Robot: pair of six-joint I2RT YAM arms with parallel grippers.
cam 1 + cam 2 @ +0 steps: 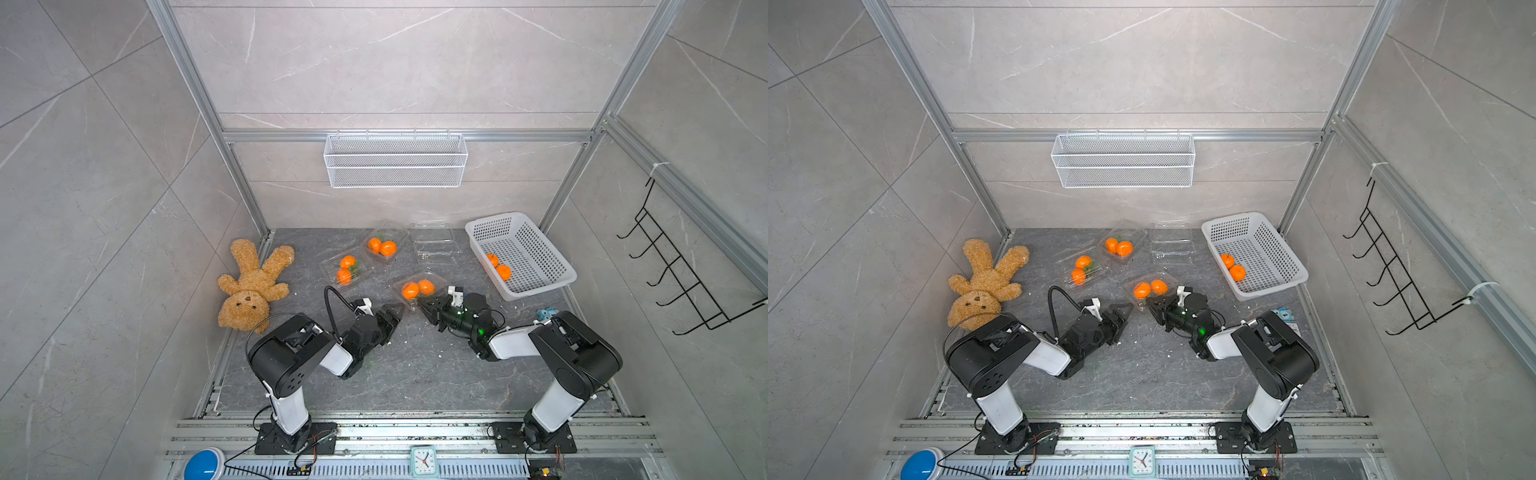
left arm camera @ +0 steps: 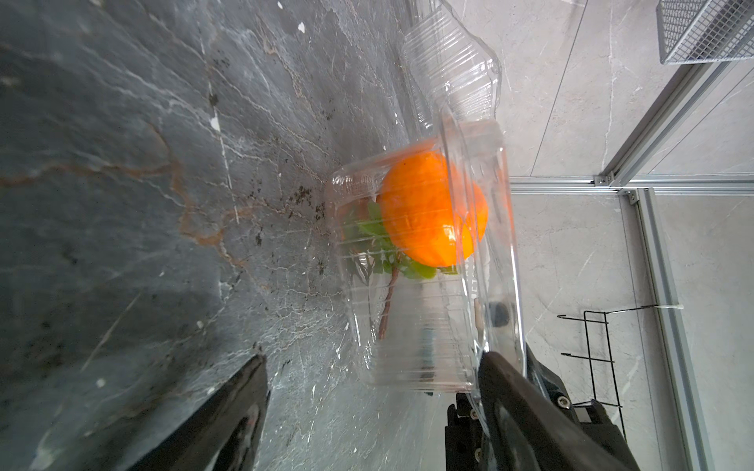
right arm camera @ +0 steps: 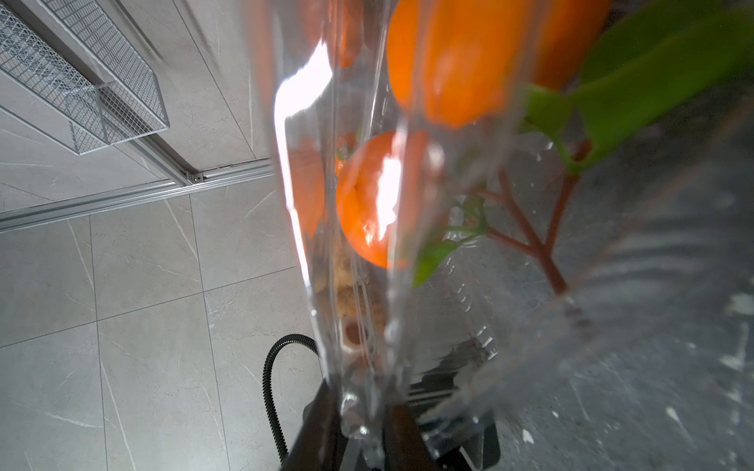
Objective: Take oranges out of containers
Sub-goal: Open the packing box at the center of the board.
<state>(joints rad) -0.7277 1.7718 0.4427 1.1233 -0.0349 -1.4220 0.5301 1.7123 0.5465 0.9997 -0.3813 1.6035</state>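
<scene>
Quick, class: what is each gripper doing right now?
Left gripper: open, holding nothing.
Right gripper: shut on the container edge.

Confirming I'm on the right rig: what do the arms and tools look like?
The left arm and right arm: black joint housings, white links, black base plates. The left tool and right tool: black, tapered, with white brackets. Ribbed black hose on the left wrist; green lights on the right.

No legible txt; clock (image 1: 424,460) face numerals too small to read.
</scene>
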